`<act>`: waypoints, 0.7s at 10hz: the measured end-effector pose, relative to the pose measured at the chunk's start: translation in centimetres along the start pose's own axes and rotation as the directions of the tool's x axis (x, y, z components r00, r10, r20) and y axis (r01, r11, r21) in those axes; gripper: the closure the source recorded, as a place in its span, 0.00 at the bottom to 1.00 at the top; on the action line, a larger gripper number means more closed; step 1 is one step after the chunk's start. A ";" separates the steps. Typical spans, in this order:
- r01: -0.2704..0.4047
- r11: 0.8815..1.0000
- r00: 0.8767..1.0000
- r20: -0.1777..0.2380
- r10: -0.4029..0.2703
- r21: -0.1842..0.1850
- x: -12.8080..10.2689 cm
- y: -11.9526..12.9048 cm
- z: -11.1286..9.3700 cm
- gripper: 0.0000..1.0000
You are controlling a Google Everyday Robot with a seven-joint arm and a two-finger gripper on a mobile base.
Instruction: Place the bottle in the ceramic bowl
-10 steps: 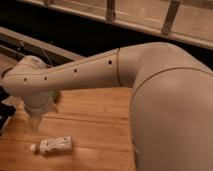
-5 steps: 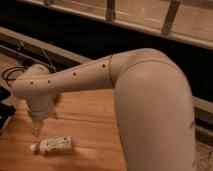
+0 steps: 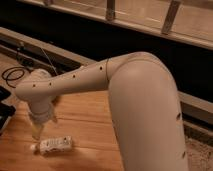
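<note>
The small white bottle lies on its side on the wooden table, cap to the left, near the front left. My gripper hangs from the wrist just above and left of the bottle, close to its cap end. My white arm reaches from the right across the middle of the view. The green ceramic bowl is out of view.
A black cable coils at the far left behind the table. A dark object sits at the left edge. A dark ledge and a railing with metal posts run along the back.
My gripper has come lower, toward the bottle's cap end. The arm's elbow has shifted left in the view. The bottle has not moved.
</note>
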State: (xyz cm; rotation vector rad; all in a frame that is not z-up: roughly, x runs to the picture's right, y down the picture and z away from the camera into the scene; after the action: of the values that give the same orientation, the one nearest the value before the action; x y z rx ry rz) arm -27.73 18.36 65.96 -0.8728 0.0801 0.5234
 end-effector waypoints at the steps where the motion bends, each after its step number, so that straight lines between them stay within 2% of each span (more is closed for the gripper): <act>1: 0.027 1.000 0.999 0.018 -0.027 -0.008 0.2 0.3 0.4 0.35; 2: 0.109 0.994 0.992 0.061 -0.108 -0.014 1.0 0.5 0.9 0.35; 4: 0.206 0.978 0.973 0.111 -0.202 -0.022 2.0 0.6 1.5 0.35; 5: 0.228 0.973 0.967 0.126 -0.223 -0.025 2.4 0.6 1.6 0.35; 7: 0.235 0.972 0.965 0.130 -0.230 -0.026 2.5 0.7 1.7 0.35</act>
State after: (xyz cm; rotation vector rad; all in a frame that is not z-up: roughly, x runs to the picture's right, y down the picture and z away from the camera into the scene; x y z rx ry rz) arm -26.15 21.02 65.89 -0.8741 -0.1482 0.3598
